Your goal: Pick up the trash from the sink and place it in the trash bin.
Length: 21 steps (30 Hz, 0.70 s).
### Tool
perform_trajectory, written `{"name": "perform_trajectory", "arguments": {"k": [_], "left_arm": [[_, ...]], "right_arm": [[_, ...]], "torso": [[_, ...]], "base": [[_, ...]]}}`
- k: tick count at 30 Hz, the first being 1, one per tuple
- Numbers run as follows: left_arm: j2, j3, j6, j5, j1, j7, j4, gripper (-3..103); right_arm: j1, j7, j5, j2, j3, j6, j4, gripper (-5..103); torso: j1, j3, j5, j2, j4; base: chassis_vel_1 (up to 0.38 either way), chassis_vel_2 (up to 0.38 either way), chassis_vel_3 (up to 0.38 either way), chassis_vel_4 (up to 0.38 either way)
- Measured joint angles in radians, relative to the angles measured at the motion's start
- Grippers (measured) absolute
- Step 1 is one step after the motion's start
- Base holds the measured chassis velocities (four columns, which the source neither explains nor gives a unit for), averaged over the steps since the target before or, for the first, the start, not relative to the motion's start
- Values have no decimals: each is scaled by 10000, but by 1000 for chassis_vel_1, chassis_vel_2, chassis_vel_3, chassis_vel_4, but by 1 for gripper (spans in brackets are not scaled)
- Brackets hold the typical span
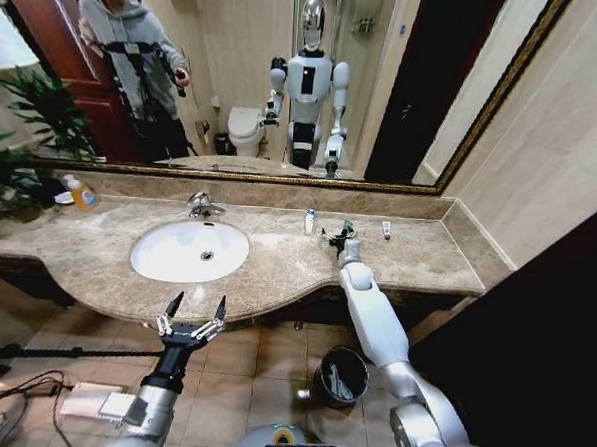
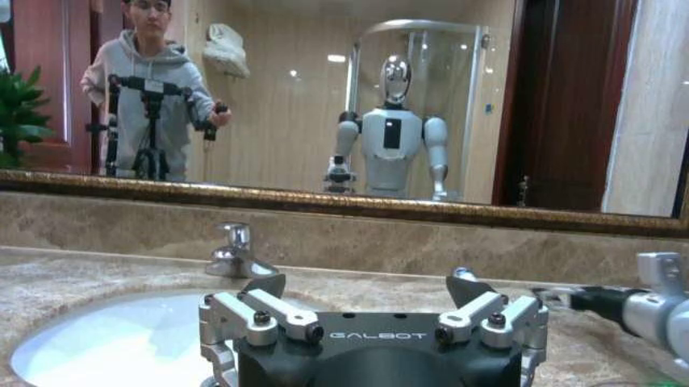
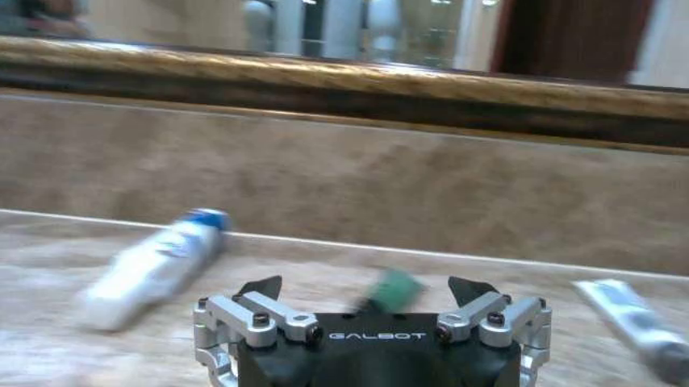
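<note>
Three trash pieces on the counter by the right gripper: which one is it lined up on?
The dark green piece: it sits between the open fingers of the right gripper. The white bottle with the blue cap and the flat white tube lie off to either side.

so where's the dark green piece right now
In the head view the dark green piece lies on the countertop right of the sink, between the open fingers of the right pincer, with a small white bottle beside it.
</note>
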State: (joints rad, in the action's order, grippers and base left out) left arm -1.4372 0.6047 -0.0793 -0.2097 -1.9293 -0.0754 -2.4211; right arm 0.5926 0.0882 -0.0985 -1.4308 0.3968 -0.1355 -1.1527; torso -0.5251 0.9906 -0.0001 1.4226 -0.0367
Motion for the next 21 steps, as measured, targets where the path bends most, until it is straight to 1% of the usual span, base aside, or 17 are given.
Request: {"name": "perform_trajectory", "arguments": {"k": [4, 5, 6, 7, 17, 18, 19, 21], "left_arm": [[0, 0, 0, 0, 0, 0, 0, 100], [0, 0, 0, 0, 0, 0, 0, 100], [0, 0, 0, 0, 1, 0, -1, 100], [0, 0, 0, 0, 0, 0, 0, 100], [0, 0, 0, 0, 0, 0, 0, 100], [0, 0, 0, 0, 0, 0, 0, 100], [0, 0, 0, 0, 0, 0, 0, 100], [0, 0, 0, 0, 0, 0, 0, 100]], "right_arm": [[-19, 51, -38, 50, 325, -8, 295, 100], [-44, 51, -78, 44, 355, -8, 377, 102], [-75, 47, -165, 30, 366, -8, 462, 98], [-83, 36, -236, 22, 349, -8, 484, 96], [-267, -83, -298, -110, 197, 32, 753, 96], [-291, -121, -293, -125, 198, 39, 806, 94], [-314, -176, -291, -144, 220, 55, 867, 83], [-333, -195, -290, -154, 241, 69, 910, 83]], "torso": [[1, 0, 3, 0, 2], [1, 0, 2, 0, 1], [1, 0, 2, 0, -1], [1, 0, 1, 0, -1], [1, 0, 0, 1, -1], [1, 0, 0, 1, -1], [1, 0, 0, 1, -1], [1, 0, 1, 1, -1]], "base": [[0, 0, 0, 0], [0, 0, 0, 0], [0, 0, 0, 0], [0, 0, 0, 0], [0, 0, 0, 0], [0, 0, 0, 0], [0, 0, 0, 0], [0, 0, 0, 0]]}}
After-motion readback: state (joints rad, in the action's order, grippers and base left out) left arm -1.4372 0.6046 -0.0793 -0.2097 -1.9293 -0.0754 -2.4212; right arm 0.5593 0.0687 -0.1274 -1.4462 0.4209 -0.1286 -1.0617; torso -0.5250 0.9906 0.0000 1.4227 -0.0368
